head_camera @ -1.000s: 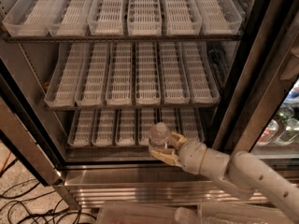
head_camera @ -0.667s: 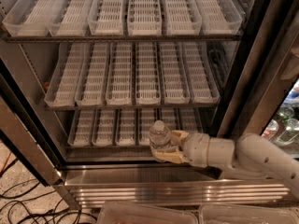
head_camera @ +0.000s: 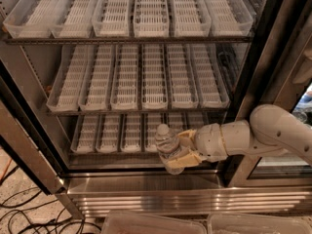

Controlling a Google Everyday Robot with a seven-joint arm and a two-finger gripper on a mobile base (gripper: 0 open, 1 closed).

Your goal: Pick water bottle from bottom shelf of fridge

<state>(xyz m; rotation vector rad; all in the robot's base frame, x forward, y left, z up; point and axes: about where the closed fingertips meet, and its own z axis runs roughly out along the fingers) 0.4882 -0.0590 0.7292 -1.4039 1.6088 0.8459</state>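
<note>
The water bottle (head_camera: 168, 147), small and clear with a white cap, stands nearly upright in my gripper (head_camera: 180, 147), which is shut on its body. I hold it in front of the front edge of the bottom shelf (head_camera: 122, 133), lifted off the white slotted lane trays, just above the steel sill. My white arm reaches in from the right. The fridge (head_camera: 29, 150) stands open with three rows of white trays, and none of them holds anything.
The steel sill (head_camera: 146, 191) runs below the bottle. A dark door post (head_camera: 256, 72) stands to the right, with a glass-fronted cabinet (head_camera: 302, 106) beyond it. Cables (head_camera: 29, 213) lie on the floor at the lower left. Clear bins (head_camera: 156, 223) sit at the bottom edge.
The bottle, held in my gripper, has risen a little in front of the bottom shelf. The arm has risen on the right.
</note>
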